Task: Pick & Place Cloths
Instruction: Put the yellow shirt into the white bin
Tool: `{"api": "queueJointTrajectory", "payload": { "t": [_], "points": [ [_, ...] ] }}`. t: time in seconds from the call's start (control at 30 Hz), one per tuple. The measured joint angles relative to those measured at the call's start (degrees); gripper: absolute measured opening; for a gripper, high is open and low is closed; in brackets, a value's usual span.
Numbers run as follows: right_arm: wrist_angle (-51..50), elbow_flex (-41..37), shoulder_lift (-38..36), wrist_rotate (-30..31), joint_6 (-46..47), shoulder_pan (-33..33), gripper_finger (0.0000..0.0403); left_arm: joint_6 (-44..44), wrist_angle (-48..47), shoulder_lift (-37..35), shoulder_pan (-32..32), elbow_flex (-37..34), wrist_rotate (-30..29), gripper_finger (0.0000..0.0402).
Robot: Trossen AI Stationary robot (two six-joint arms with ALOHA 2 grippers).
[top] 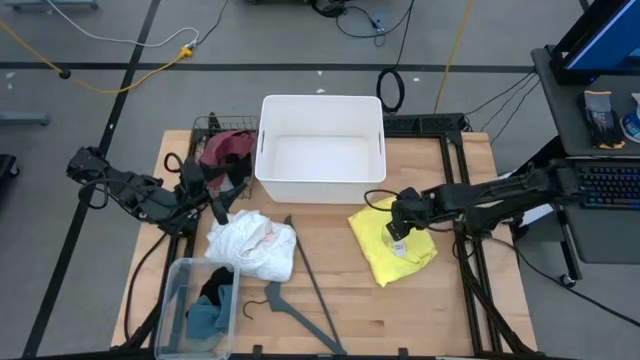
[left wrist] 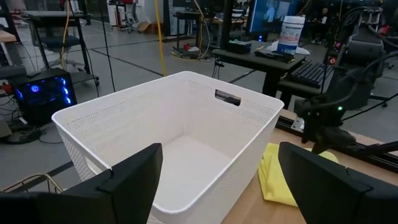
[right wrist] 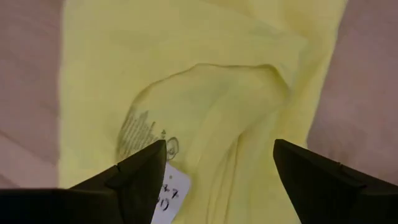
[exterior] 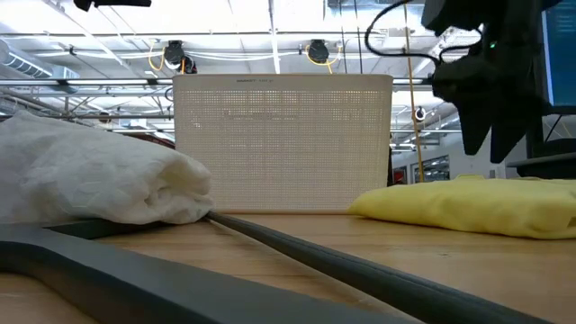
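A bright yellow cloth (top: 392, 248) with a small white tag (right wrist: 169, 191) lies flat on the table's right half. My right gripper (right wrist: 221, 155) hangs open just above it, pointing steeply down, clear of the fabric in the low view (exterior: 490, 148). A white cloth (top: 252, 246) lies bunched left of centre. The maroon cloth (top: 228, 148) sits in a wire basket at the far left. Teal (top: 203, 318) and black (top: 218, 292) cloths lie in a clear bin. My left gripper (left wrist: 217, 163) waits open at the table's left, facing the white basket (top: 320, 148).
A thin grey hanger (top: 300, 290) lies on the table between the white cloth and the near edge. The clear bin (top: 175, 300) stands at the near left corner. Bare wood shows near the yellow cloth's near side (top: 420, 320).
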Motion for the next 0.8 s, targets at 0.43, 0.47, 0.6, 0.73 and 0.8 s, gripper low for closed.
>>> {"api": "queueJointTrajectory", "payload": {
  "t": [0.43,0.47,0.6,0.73,0.8],
  "points": [
    [1.02,-0.02,14.04,-4.38,0.23,-2.45,0.0286,0.83,0.0,0.0,0.0,0.0,0.33,0.0326],
    [1.52,-0.02,15.21,-4.72,0.27,-2.33,0.0286,0.83,0.0,0.0,0.0,0.0,0.37,0.0326],
    [3.79,0.06,19.16,-6.16,0.63,-1.52,0.0282,0.85,0.0,0.0,0.02,0.0,0.44,0.0326],
    [6.86,-0.27,21.39,-7.69,2.37,-0.19,0.0263,0.79,-0.02,-0.01,0.02,0.02,0.48,0.0326],
    [9.64,-1.01,21.55,-8.9,3.84,0.56,0.0243,0.79,-0.02,0.0,0.02,0.02,0.52,0.0326]
  ]
}}
